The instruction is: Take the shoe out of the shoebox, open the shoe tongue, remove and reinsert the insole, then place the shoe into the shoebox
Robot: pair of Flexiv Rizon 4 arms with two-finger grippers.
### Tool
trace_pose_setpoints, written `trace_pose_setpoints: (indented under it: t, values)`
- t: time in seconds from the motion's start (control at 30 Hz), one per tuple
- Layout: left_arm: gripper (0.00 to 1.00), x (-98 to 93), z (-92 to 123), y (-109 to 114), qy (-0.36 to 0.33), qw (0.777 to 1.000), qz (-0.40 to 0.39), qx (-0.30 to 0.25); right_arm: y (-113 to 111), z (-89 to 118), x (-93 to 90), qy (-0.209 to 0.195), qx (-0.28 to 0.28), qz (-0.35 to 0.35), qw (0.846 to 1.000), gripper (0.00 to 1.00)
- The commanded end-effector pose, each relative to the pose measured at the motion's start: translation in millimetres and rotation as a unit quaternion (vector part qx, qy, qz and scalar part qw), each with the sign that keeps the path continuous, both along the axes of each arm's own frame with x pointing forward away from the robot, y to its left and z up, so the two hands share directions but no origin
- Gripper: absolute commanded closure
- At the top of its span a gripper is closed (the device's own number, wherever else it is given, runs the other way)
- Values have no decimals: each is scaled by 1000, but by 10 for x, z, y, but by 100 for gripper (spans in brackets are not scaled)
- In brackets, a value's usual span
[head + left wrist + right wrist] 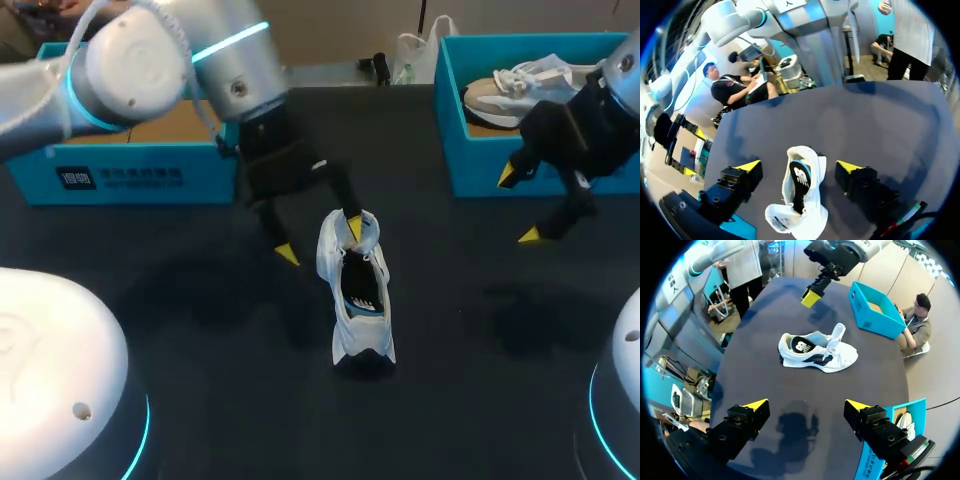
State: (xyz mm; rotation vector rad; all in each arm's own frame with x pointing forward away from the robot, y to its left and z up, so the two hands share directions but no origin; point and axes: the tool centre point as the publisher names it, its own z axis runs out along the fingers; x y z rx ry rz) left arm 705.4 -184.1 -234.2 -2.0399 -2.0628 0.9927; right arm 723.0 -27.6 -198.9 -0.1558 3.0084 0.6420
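The left gripper [799,166] is hanging well above the dark table [200,330] with its fingers spread wide. The white shoe [801,195] is lying on its sole below them, and in the left wrist view a gap is showing on each side. In the head view one yellow tip is showing in front of the raised tongue [837,335], without touching it. The dark insole [799,180] is resting inside the shoe.

The right gripper [806,404] is hovering well apart from the shoe, fingers likewise spread and gripping nothing, with only bare tabletop under it.

Just behind it, the teal shoebox [455,150] is standing at the table's far right, holding a second shoe [515,85], beige and white. Behind the left arm, another teal box [130,175] is standing at the far left, its brown inside showing.
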Motion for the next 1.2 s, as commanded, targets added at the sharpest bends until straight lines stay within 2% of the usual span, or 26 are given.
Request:
trace_pose_setpoints:
  t: [0.03, 0.13, 0.17, 0.2, 0.47, 0.63, 0.83, 1.2]
  values:
    - [51, 72, 58, -89, -17, 990, -78, 114, -2, -2, -10, -1, 0, 0, 1000, 0]
    - [62, 127, 65, -136, -22, 987, -90, 128, -2, -2, -10, -1, 0, 0, 1000, 0]
    - [97, 142, 63, -152, -30, 986, -93, 132, -2, -2, -10, -1, 0, 0, 1000, 0]
    - [100, 152, 62, -166, -32, 985, -99, 135, -2, -2, -10, -1, 0, 0, 1000, 0]
    - [100, 276, 17, -296, -58, 977, -130, 158, -2, -2, -10, -1, 0, 0, 1000, 0]
    - [100, 337, -82, -390, -90, 972, -127, 176, -2, -2, -10, -1, 0, 0, 1000, 0]
    - [100, 297, -256, -444, -117, 968, -118, 190, -2, -2, -10, -1, 0, 0, 1000, 0]
    - [100, 180, -665, -476, -125, 966, -90, 207, -2, -2, -10, -1, 0, 0, 1000, 0]
